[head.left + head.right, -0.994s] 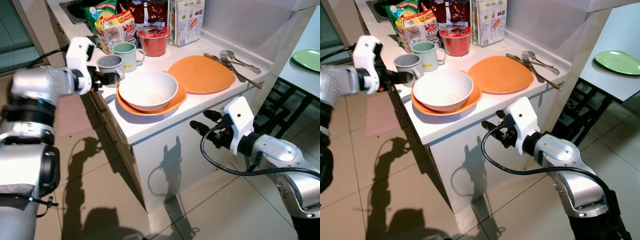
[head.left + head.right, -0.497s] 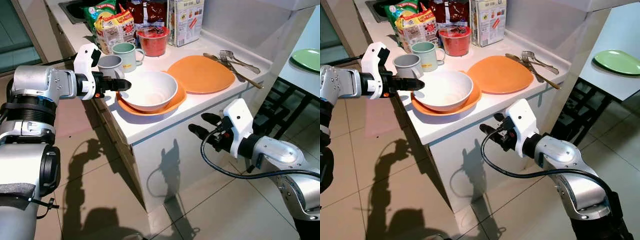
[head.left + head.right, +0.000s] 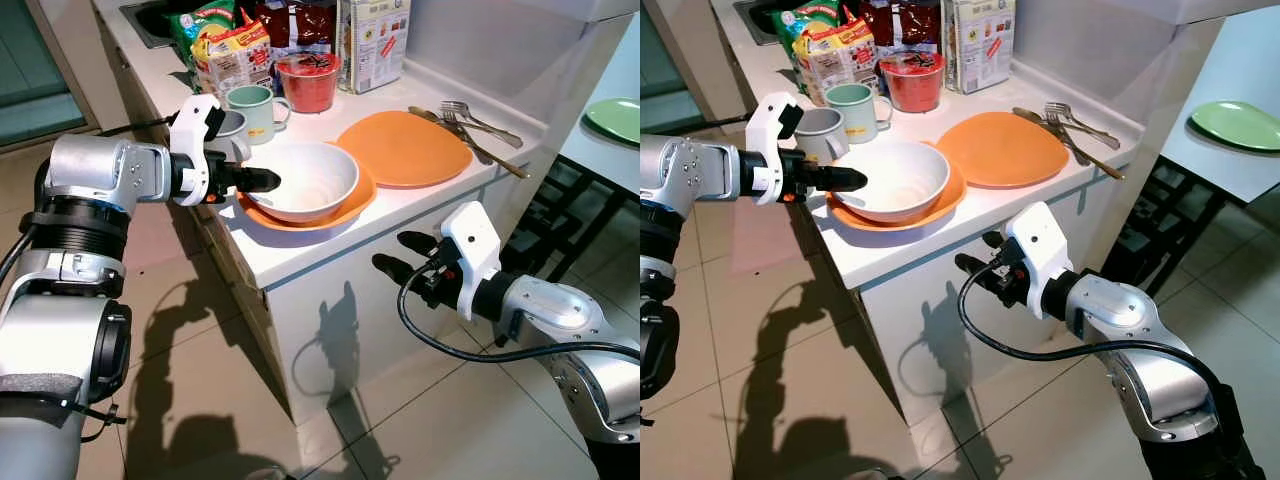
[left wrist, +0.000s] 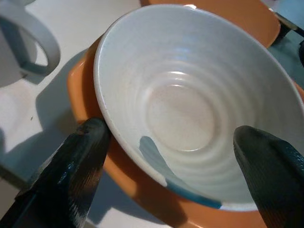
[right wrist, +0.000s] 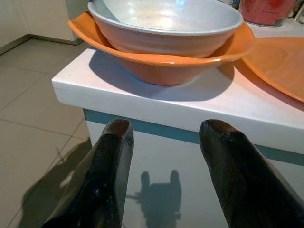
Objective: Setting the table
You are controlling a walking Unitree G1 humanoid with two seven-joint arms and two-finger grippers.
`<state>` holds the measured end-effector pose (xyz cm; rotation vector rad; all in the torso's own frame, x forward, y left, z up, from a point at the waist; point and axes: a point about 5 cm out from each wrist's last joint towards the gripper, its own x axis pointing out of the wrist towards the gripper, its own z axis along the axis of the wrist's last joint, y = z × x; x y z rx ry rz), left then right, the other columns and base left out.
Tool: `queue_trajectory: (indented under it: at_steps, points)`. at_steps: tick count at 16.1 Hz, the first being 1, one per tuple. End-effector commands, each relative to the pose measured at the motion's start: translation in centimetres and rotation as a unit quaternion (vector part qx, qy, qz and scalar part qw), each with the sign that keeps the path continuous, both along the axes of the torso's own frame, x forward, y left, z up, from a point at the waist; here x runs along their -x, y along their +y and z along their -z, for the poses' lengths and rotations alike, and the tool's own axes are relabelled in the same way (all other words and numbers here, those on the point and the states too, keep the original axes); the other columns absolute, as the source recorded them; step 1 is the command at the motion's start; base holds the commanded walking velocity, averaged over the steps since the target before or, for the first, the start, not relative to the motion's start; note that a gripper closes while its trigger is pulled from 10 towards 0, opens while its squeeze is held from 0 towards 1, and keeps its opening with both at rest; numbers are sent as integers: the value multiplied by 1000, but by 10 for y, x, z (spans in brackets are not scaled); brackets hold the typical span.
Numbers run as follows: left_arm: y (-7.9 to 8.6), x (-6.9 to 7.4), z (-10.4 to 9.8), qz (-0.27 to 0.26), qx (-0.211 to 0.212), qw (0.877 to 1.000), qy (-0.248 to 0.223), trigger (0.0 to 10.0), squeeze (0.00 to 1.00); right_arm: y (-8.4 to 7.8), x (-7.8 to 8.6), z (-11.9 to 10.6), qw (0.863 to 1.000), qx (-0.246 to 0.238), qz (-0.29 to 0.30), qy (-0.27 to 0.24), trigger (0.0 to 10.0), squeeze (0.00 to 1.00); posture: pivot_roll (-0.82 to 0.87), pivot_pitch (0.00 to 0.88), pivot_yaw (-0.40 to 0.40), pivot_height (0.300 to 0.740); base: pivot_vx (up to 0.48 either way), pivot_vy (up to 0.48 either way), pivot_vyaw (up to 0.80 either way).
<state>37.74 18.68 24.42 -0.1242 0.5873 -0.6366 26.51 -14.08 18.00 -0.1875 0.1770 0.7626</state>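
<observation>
Counter (image 3: 300, 255): left tool (image 3: 262, 180) at bowl (image 3: 310, 180)

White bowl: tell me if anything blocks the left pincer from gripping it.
Nothing visible blocks it. The left pincer is open at the near rim of the white bowl, one finger outside against the rim, the other over the inside. The bowl sits nested in an orange bowl; the grey mug stands behind, clear of the fingers.

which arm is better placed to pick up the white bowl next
Left. The left gripper is at the white bowl's rim, fingers open either side of it; the right gripper hangs below the counter edge.
</observation>
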Motion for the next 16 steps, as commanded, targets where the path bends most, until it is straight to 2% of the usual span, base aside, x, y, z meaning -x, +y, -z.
queue_trajectory:
  at_steps: [1,6,9,10,12,13,16]
  points:
    - [-7,1,3,18,-4,1000,-3,10000,0,2,3,-4,1000,4,-10,-5,10000,0,-25,0,45,740,0,0,0]
    - [-13,1,9,28,-33,999,-20,10000,0,1,3,-4,1000,7,-10,-5,10000,0,-29,0,44,740,0,0,0]
    - [-18,2,24,31,-55,998,-2,10000,0,2,2,-4,1000,8,-11,-6,10000,0,-28,0,44,740,0,0,0]
    - [-19,1,29,23,-54,998,8,8314,0,2,2,-4,1000,7,-11,-6,10000,0,-28,0,44,740,0,0,0]
    - [-21,0,33,13,-48,999,15,4118,0,2,2,-4,1000,7,-11,-7,10000,0,-28,0,44,740,0,0,0]
    - [-22,-3,34,-2,-29,999,21,0,0,2,1,-4,1000,8,-9,-7,10000,0,-32,0,48,740,0,0,0]
    - [-23,-4,34,-5,-26,999,19,0,0,1,1,-4,1000,9,-6,-8,10000,0,-30,0,48,740,0,0,0]
